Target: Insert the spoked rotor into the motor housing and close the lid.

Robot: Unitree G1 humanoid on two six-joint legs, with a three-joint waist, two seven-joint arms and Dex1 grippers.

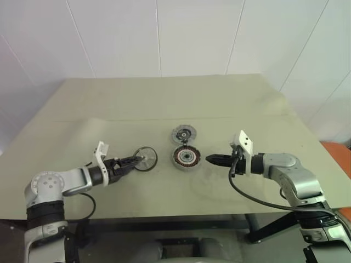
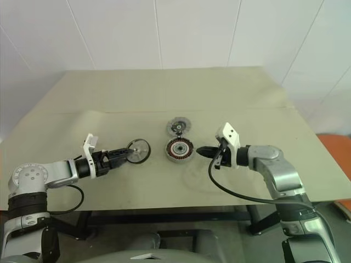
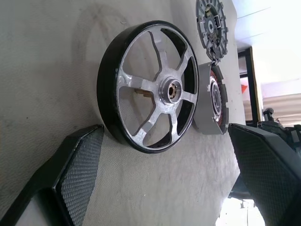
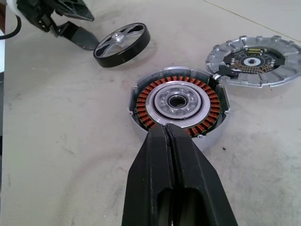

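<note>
The spoked rotor, a black-rimmed wheel with silver spokes, rests on the table left of centre. My left gripper is open just to its left, its fingers spread wide and nothing held between them. The motor housing, a silvery round case with copper-red windings around a pale hub, sits mid-table. The lid, a silvery disc with a dark centre, lies flat right behind the housing. My right gripper is shut and empty, its tip at the housing's right rim.
The beige table reaches back to a white tiled wall. An orange object stands beyond the table's right edge. My right arm's black cable hangs over the table's front right part.
</note>
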